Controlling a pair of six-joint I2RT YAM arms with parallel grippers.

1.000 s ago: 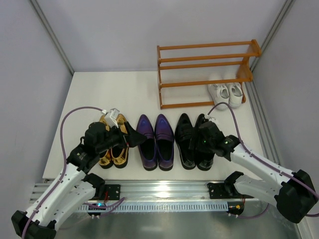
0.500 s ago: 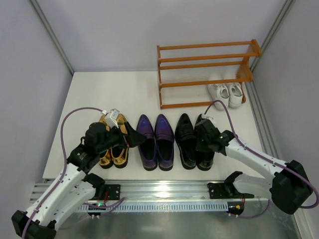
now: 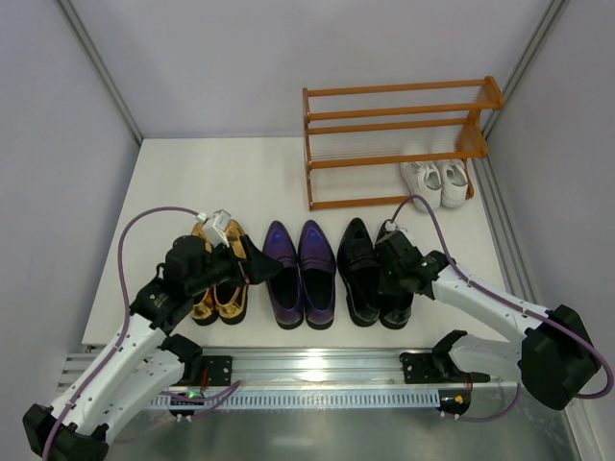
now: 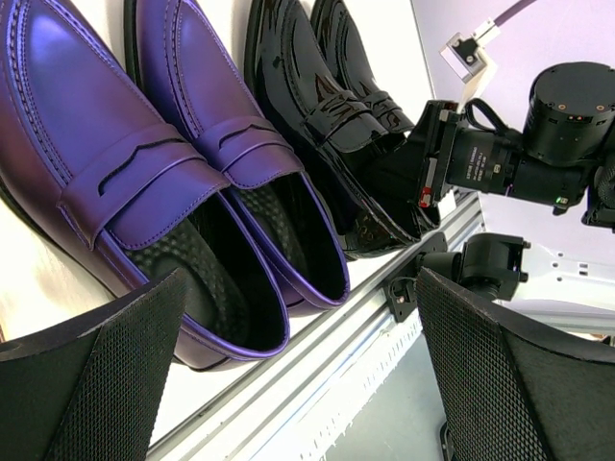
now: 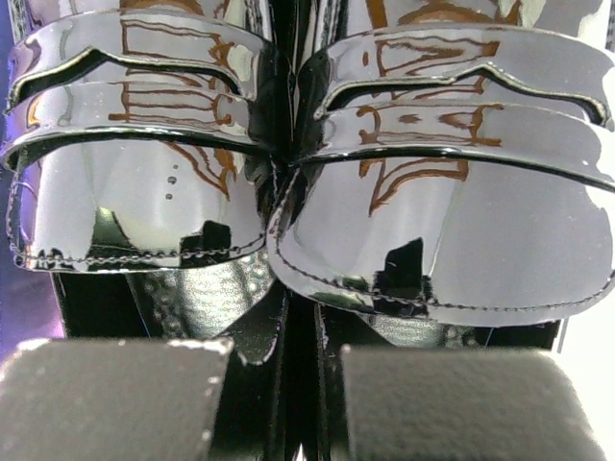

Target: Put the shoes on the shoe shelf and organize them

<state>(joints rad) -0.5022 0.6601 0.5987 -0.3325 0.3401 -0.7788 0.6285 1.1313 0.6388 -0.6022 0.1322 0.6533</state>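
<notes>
Three pairs stand in a row near the front edge: gold shoes (image 3: 229, 300), purple loafers (image 3: 300, 274) (image 4: 173, 163) and black loafers (image 3: 357, 269) (image 5: 144, 173). White sneakers (image 3: 437, 181) sit on the lowest tier at the right end of the orange-brown shoe shelf (image 3: 394, 144) at the back. My right gripper (image 3: 392, 280) (image 5: 288, 403) is down inside the black pair, shut on the two touching inner side walls. My left gripper (image 3: 255, 264) (image 4: 298, 384) hovers open over the gold pair, beside the purple heels, with nothing in it.
A metal rail (image 3: 317, 360) runs along the table's front edge, just behind the shoe heels. Grey walls close in both sides. The right arm (image 4: 538, 144) shows in the left wrist view past the black loafers (image 4: 327, 106). Bare tabletop (image 3: 221, 182) lies left of the shelf.
My right gripper has sunk a little between the black loafers and shut on their inner walls. The left arm and all shoes have stayed put.
</notes>
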